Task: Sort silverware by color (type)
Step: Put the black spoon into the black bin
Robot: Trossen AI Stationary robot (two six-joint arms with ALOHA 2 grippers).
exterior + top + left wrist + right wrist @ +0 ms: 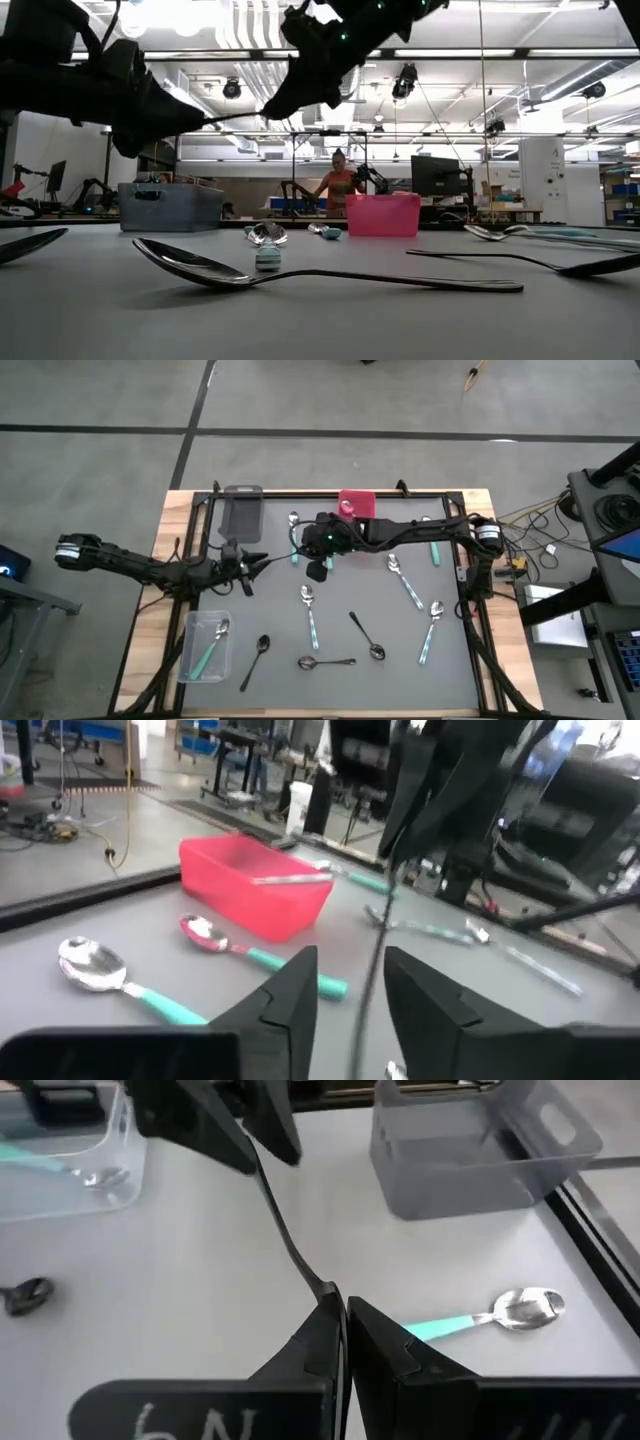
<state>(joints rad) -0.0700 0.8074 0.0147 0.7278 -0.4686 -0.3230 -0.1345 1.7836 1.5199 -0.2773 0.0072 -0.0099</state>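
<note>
One marking: white handwritten characters (pixel 185 1425) are seen on the right wrist, cut off by the frame edge; they appear to read "6N".
Surface: a grey mat (pixel 400 680) is laid in a black frame on a wooden table.
Bins: a grey bin (pixel 241 510) and a red bin (pixel 357 504) are set at the far edge; a clear bin (pixel 190 622) is set at the near left.
Room: a workshop with ceiling lights and benches is seen; a person (pixel 338 182) in an orange top is seen well behind the table.
Dark spoon (pixel 290 1250): thin and all black, it is held above the mat between the two grippers.
Right gripper (pixel 340 1315): the fingers are clamped on one end of the dark spoon.
Left gripper (pixel 350 960): the fingers are parted, and the spoon's handle passes between them with a gap on each side.
Teal-handled spoons (pixel 309 610): shiny bowls; several are scattered on the mat and one is lying in the clear bin.
Other dark spoons (pixel 365 635): three are lying at the near side of the mat.
</note>
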